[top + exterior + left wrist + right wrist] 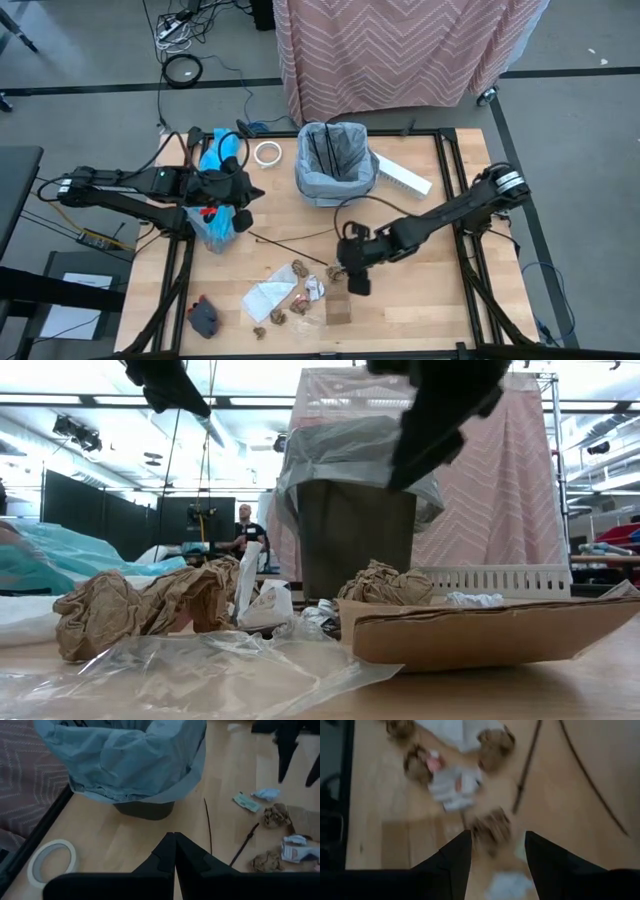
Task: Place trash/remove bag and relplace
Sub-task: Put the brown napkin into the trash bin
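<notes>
The light grey bag (335, 160) lines the dark bin at the table's far middle. Trash lies at the near middle: brown paper wads (300, 270), a cardboard scrap (338, 308), white paper (268, 298) and thin dark sticks (290, 247). My right gripper (350, 277) hangs open over the litter. A brown wad (490, 827) lies just ahead of its fingertips (497, 837), untouched. My left gripper (250, 190) is shut and empty at the left, above the turquoise bag (215, 218), pointing toward the bin (130, 755).
A white tape ring (266, 153) lies left of the bin and a long white box (400, 176) to its right. A dark grey and red object (203, 317) sits at the near left corner. A pink patterned cloth (400, 50) hangs beyond the far edge.
</notes>
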`<state>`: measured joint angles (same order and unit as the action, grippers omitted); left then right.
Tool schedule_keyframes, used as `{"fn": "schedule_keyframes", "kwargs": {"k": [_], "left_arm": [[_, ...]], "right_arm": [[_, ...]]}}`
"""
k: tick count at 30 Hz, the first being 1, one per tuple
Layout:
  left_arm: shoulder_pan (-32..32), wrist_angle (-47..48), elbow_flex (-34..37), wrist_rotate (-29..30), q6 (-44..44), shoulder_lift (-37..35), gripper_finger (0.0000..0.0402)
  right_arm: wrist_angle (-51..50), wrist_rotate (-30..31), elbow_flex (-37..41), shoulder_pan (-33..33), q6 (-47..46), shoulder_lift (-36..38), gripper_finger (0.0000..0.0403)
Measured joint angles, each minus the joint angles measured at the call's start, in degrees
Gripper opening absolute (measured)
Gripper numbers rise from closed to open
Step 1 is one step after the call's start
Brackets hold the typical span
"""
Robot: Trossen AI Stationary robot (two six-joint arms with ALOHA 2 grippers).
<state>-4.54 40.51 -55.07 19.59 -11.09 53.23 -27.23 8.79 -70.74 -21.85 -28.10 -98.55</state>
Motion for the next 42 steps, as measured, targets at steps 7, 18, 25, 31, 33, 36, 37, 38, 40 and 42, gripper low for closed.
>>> {"fn": "schedule_keyframes", "kwargs": {"k": [7, 18, 25, 31, 33, 36, 37, 38, 40, 42], "left_arm": [[-0.02, 0.85, 0.00, -0.28, 0.39, -0.08, 0.0015], [-0.02, 1.63, 0.02, -0.35, 1.93, -0.13, 0.0015], [-0.02, 1.45, 0.02, -0.35, 1.90, -0.13, 0.0015], [-0.02, 1.01, 0.02, -0.35, 1.90, -0.11, 0.0015], [-0.02, 1.08, 0.02, -0.35, 1.90, -0.11, 0.0015], [-0.02, 1.23, 0.02, -0.35, 1.90, -0.11, 0.0015], [-0.02, 1.40, 0.02, -0.37, 1.88, -0.11, 0.0015], [-0.02, 1.39, 0.02, -0.35, 1.90, -0.11, 0.0015], [-0.02, 1.30, 0.02, -0.35, 1.89, -0.11, 0.0015], [-0.02, 1.31, 0.02, -0.35, 1.88, -0.11, 0.0015]], "right_arm": [[11.28, -3.73, -0.48, -0.20, -5.58, -10.11, 0.0172], [5.82, -2.77, -0.59, -0.04, -9.47, -12.51, 0.0171], [4.95, -0.40, -0.61, 0.66, -8.76, -5.02, 0.0168], [-1.53, 2.91, -0.61, -0.41, -8.30, -2.73, 0.0168], [-1.38, 1.10, -0.61, -1.13, -8.30, -3.72, 0.0168], [-0.78, -1.39, -0.48, -2.33, -8.34, -5.81, 0.0169], [-0.92, -2.04, -0.48, -2.74, -8.35, -6.55, 0.0168], [-1.12, -2.37, -0.48, -3.06, -8.64, -7.24, 0.0168], [-2.02, -2.40, -0.46, -3.59, -9.59, -8.73, 0.0167], [-3.73, -2.04, -0.46, -3.72, -10.87, -10.33, 0.0167]]}}
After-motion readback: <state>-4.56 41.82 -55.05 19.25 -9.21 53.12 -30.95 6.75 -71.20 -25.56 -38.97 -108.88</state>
